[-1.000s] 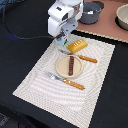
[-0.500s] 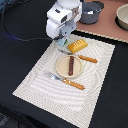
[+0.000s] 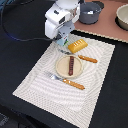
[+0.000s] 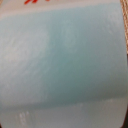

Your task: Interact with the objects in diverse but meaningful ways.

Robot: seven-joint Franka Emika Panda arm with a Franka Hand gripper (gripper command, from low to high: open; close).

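A striped cream placemat (image 3: 95, 87) lies on a black tabletop (image 3: 22, 55). On it sit a tan plate (image 3: 63, 69), a fork (image 3: 66, 81) and a knife (image 3: 85, 58), both orange-handled. A beige bowl (image 3: 122, 16) stands on a pinkish surface (image 3: 107, 27) behind.

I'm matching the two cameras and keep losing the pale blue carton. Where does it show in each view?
Exterior view: only a sliver of the pale blue carton shows, under the gripper, at the placemat's far edge beside the bread loaf.
Wrist view: the carton fills nearly the whole picture, red print along one edge.
Shared landmark: the striped placemat, a strip at the wrist picture's edge.
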